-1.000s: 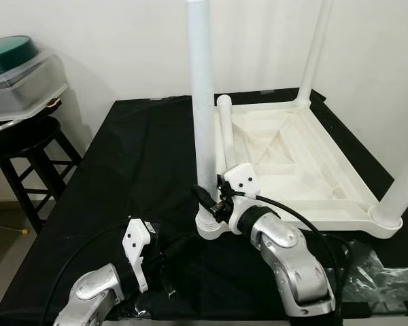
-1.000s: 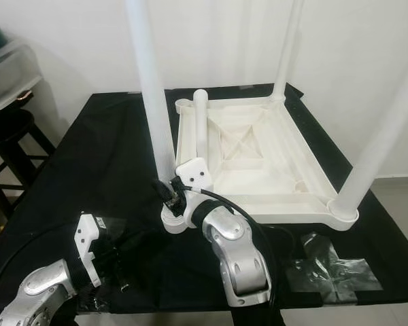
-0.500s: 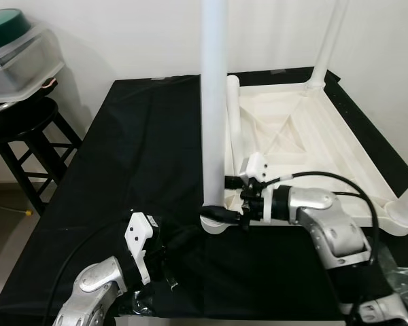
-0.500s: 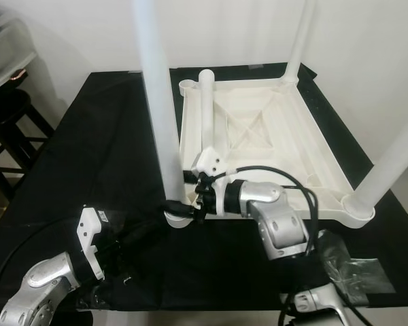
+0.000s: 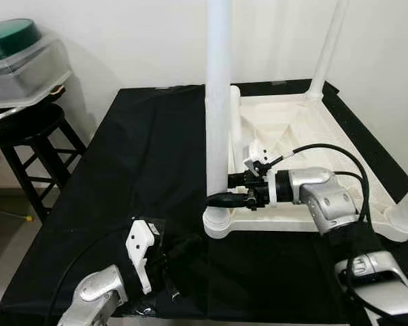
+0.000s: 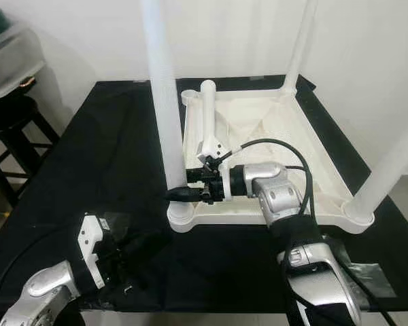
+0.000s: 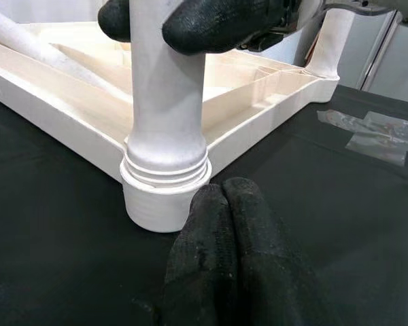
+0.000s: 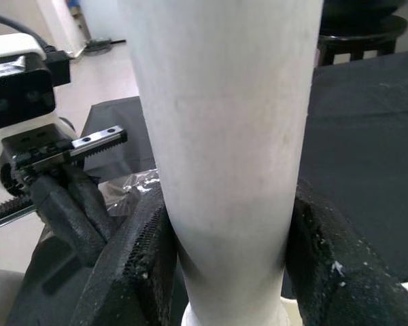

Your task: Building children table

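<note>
While the upturned white plastic children's tabletop (image 5: pixel 306 146) lies underside-up on the black cloth-covered table (image 5: pixel 136 156), filling the centre and right of the left eye view, the right gripper (image 5: pixel 221 199) reaches in from the right and is clamped on the tall white plastic leg (image 5: pixel 217 102) standing at the tabletop's near-left corner. Its black fingers (image 8: pixel 132 272) press either side of the leg just above the round threaded corner socket (image 7: pixel 164 197), seen at centre left of the left wrist view, with the ribbed collar showing where leg meets socket.

The leg's long axis runs straight up, out of the top of the frame, and the right forearm lies roughly level, crosswise to it, so any turning to seat the leg would have to go about that upright axis.

The left gripper (image 5: pixel 164 261) rests low on the cloth at lower left of the frame, just short of the socket, its two fingertips (image 7: pixel 224 224) pressed together and holding nothing.

Two more white legs (image 5: pixel 328 47) stand at other corners, and a loose white leg (image 6: pixel 208 119) lies across the underside.
</note>
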Motion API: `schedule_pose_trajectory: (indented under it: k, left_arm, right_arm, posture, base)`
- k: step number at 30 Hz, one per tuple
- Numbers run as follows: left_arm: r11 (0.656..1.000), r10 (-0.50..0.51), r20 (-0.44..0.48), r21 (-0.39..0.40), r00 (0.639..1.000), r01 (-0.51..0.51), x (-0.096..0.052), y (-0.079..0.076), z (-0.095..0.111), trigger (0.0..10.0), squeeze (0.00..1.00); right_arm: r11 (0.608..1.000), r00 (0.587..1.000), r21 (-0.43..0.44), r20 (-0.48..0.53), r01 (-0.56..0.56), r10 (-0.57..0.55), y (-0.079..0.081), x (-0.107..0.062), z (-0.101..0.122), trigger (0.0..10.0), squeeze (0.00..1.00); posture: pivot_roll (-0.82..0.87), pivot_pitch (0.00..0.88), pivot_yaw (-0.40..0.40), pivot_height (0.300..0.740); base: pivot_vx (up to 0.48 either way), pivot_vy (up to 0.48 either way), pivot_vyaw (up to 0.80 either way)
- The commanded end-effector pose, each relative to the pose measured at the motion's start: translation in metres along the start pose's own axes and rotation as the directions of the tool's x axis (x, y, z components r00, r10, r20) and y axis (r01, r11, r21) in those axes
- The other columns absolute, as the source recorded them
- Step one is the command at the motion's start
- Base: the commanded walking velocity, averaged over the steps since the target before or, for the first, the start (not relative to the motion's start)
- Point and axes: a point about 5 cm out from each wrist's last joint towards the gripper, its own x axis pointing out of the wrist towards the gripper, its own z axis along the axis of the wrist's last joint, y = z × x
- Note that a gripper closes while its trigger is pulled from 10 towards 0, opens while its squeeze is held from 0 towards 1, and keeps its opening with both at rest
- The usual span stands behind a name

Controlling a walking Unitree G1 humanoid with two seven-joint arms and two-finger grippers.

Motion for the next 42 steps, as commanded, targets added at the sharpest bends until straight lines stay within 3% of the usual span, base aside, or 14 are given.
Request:
schedule_pose_trajectory:
  k: [1, 8, 11, 14, 18, 25, 26, 28, 29, 31, 33, 36, 38, 42]
  left_arm:
    - [1.000, -0.001, 0.000, 0.001, 1.000, 0.001, 0.000, -0.003, 0.000, 10.0, 0.00]
    - [1.000, -0.005, 0.005, -0.004, 1.000, 0.005, 0.000, -0.003, 0.001, 10.0, 0.00]
    - [1.000, -0.006, 0.005, -0.004, 1.000, 0.006, -0.001, -0.003, 0.001, 10.0, 0.00]
    - [1.000, -0.003, 0.008, -0.004, 1.000, 0.003, -0.003, 0.001, 0.004, 10.0, 0.00]
    - [1.000, -0.006, 0.000, -0.003, 1.000, 0.006, -0.002, 0.004, 0.003, 10.0, 0.00]
    - [1.000, 0.004, 0.002, -0.006, 1.000, -0.004, -0.002, 0.006, 0.003, 10.0, 0.00]
    - [1.000, 0.012, 0.005, -0.004, 1.000, -0.012, -0.002, 0.006, 0.003, 10.0, 0.00]
    - [1.000, 0.017, 0.007, -0.002, 1.000, -0.017, -0.002, 0.006, 0.003, 10.0, 0.00]
    - [1.000, 0.019, 0.007, -0.001, 1.000, -0.019, -0.002, 0.006, 0.003, 10.0, 0.00]
    - [1.000, 0.018, 0.007, -0.001, 1.000, -0.018, -0.002, 0.006, 0.003, 10.0, 0.00]
    - [1.000, 0.013, 0.004, -0.001, 1.000, -0.013, -0.002, 0.005, 0.003, 10.0, 0.00]
    - [1.000, 0.011, 0.004, -0.002, 1.000, -0.011, -0.002, 0.005, 0.003, 10.0, 0.00]
    - [1.000, 0.007, 0.003, -0.003, 1.000, -0.007, -0.001, 0.004, 0.002, 10.0, 0.00]
    - [1.000, 0.008, 0.003, -0.002, 1.000, -0.008, 0.000, 0.003, 0.002, 10.0, 0.00]
  right_arm:
    - [0.995, 0.995, 0.011, 0.022, -0.099, 0.099, 0.009, 0.010, -0.007, 0.0, 0.00]
    - [0.999, 0.999, -0.016, 0.021, 0.036, -0.035, 0.015, 0.006, -0.020, 0.0, 0.00]
    - [0.949, 0.949, 0.026, 0.027, 0.313, -0.314, 0.017, 0.011, -0.030, 0.0, 0.00]
    - [0.681, 0.692, 0.223, 0.033, 0.698, -0.721, 0.053, 0.040, -0.061, 0.0, 0.00]
    - [0.686, 0.688, 0.115, 0.026, 0.719, -0.725, 0.055, 0.048, -0.058, 0.0, 0.00]
    - [0.691, 0.702, 0.150, -0.034, 0.708, -0.712, 0.056, 0.053, -0.064, 0.0, 0.00]
    - [0.718, 0.734, 0.192, -0.018, 0.669, -0.679, 0.059, 0.055, -0.061, 10.0, 0.00]
    - [0.749, 0.769, 0.231, 0.005, 0.621, -0.639, 0.063, 0.057, -0.058, 10.0, 0.00]
    - [0.780, 0.800, 0.248, 0.032, 0.574, -0.599, 0.064, 0.057, -0.053, 10.0, 1.00]
    - [0.799, 0.817, 0.252, 0.048, 0.546, -0.574, 0.063, 0.056, -0.050, 10.0, 1.00]
    - [0.908, 0.902, 0.153, 0.132, 0.391, -0.410, 0.061, 0.048, -0.032, 10.0, 1.00]
    - [0.935, 0.925, 0.118, 0.153, 0.333, -0.349, 0.059, 0.044, -0.027, 10.0, 1.00]
    - [0.978, 0.971, -0.019, 0.123, 0.210, -0.206, 0.041, 0.031, -0.015, 10.0, 0.05]
    - [0.992, 0.990, -0.057, 0.090, 0.114, -0.109, 0.025, 0.027, -0.007, 10.0, 0.00]
  posture:
    - [0.04, 0.116, 0.039, 0.740]
    - [0.02, 0.126, 0.039, 0.740]
    - [0.01, 0.130, 0.031, 0.740]
    - [-0.01, 0.146, 0.054, 0.740]
    - [-0.03, 0.129, 0.071, 0.740]
    - [-0.01, 0.126, 0.058, 0.740]
    - [0.00, 0.126, 0.057, 0.740]
    - [0.00, 0.125, 0.057, 0.740]
    - [0.00, 0.124, 0.057, 0.740]
    - [0.00, 0.124, 0.057, 0.740]
    - [0.00, 0.121, 0.058, 0.740]
    - [0.00, 0.122, 0.059, 0.740]
    - [0.01, 0.118, 0.054, 0.740]
    - [0.03, 0.115, 0.051, 0.740]
  base:
    - [0.000, 0.000, 0.00]
    - [0.000, 0.000, 0.00]
    - [0.000, 0.000, 0.00]
    - [0.000, 0.000, 0.00]
    - [0.000, 0.000, 0.00]
    - [0.000, 0.000, 0.00]
    - [0.000, 0.000, 0.00]
    - [0.000, 0.000, 0.00]
    - [0.000, 0.000, 0.00]
    - [0.000, 0.000, 0.00]
    - [0.000, 0.000, 0.00]
    - [0.000, 0.000, 0.00]
    - [0.000, 0.000, 0.00]
    - [0.000, 0.000, 0.00]
